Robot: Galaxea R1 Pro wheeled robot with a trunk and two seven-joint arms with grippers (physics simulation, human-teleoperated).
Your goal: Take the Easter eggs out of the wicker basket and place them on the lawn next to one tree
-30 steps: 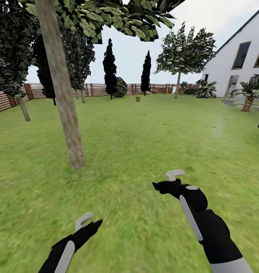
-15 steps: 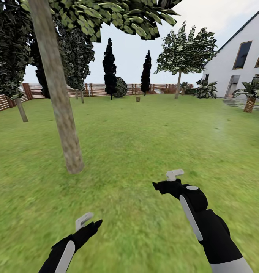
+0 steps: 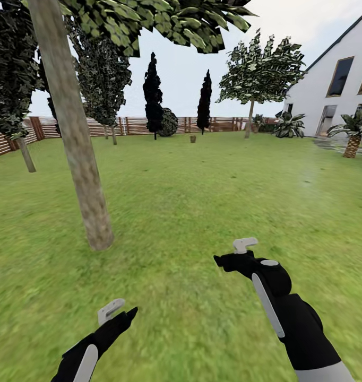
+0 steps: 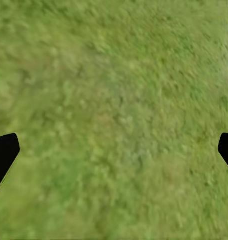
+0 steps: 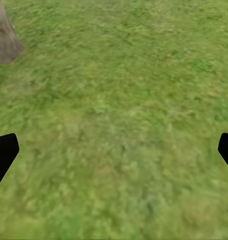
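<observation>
Both claws, left claw (image 3: 117,313) and right claw (image 3: 239,253), hang spread and empty over the lawn (image 3: 202,201); steer toward the small brown basket-like shape (image 3: 192,138) at twelve o'clock, passing the tree (image 3: 75,143).

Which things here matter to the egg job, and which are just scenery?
Job:
lawn
near tree with the pale trunk
small brown thing far off on the grass, maybe the basket, too small to tell
left gripper, right gripper, both open and empty

Scenery:
fence
cypresses
house
palm

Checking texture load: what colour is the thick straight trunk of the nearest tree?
Pale grey-brown, mottled; the nearest tree's thick trunk shows best in the head view.
</observation>
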